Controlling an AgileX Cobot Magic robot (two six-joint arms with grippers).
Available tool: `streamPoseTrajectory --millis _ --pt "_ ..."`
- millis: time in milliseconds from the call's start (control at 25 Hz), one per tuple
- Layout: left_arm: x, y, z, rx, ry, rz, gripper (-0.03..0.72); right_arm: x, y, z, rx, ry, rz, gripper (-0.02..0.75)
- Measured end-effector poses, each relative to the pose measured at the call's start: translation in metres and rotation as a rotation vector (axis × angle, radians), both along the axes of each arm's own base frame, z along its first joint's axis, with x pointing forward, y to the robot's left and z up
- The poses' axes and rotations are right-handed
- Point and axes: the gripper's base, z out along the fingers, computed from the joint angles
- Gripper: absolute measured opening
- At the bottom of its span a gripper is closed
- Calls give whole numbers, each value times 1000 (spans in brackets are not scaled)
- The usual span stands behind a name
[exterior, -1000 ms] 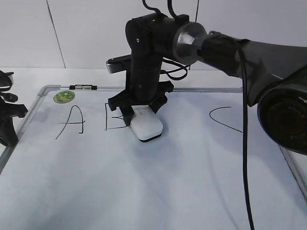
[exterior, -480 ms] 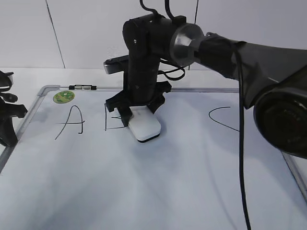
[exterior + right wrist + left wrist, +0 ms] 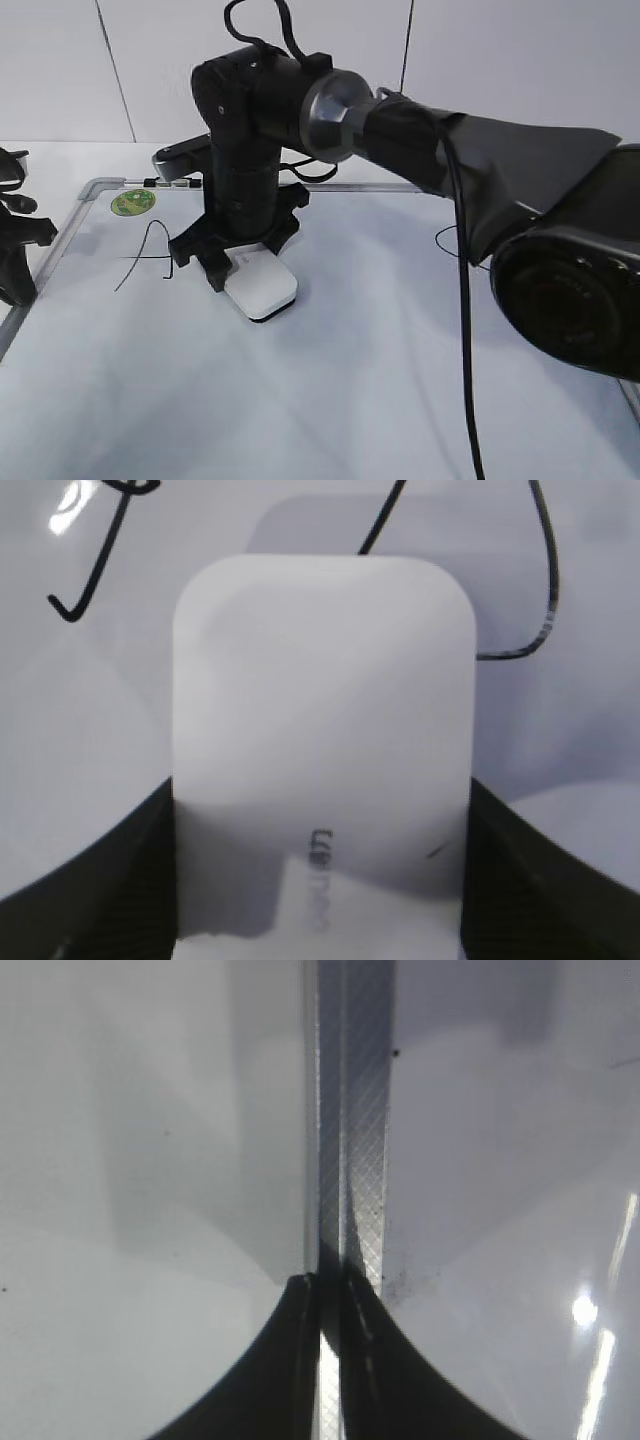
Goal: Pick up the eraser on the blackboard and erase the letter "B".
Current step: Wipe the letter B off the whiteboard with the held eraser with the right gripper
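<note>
The blackboard (image 3: 350, 380) is a white board with a silver frame lying flat. My right gripper (image 3: 232, 272) reaches across to the left half and is shut on the white eraser (image 3: 262, 288), which rests flat on the board. In the right wrist view the eraser (image 3: 320, 710) fills the middle between my jaws (image 3: 320, 900), with thin black strokes (image 3: 545, 590) beyond it. The letter "B" is hidden under the gripper and eraser. The "A" (image 3: 150, 255) is just left of the gripper. My left gripper (image 3: 327, 1285) is shut, over the board's left frame (image 3: 350, 1160).
A green sticker (image 3: 132, 203) and a small marker (image 3: 170, 183) sit at the board's far left corner. Part of the "C" (image 3: 445, 240) shows right of the arm. The left arm (image 3: 15, 245) stands at the board's left edge. A white wall is behind.
My right gripper has slid the eraser to the left along the board, over the place where the "B" strokes showed. Those strokes are no longer visible. The left arm has not moved.
</note>
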Motion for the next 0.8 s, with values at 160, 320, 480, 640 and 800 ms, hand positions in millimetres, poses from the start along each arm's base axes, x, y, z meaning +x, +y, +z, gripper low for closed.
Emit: streamPoseTrajectory --millis 160,320,480,640,800 --pt "0 0 0 0 -2 0 14 12 -5 0 9 -3 -32 545" --pt "0 0 0 -1 -2 -1 14 35 -22 0 42 -22 -101 545" --pt "0 0 0 -2 -2 -2 14 57 -46 0 59 -43 -173 545" --pt "0 0 0 -2 -4 -1 14 64 -55 -1 57 -48 -196 545" --pt "0 0 0 -2 -4 -1 14 60 -49 0 55 -50 -181 545"
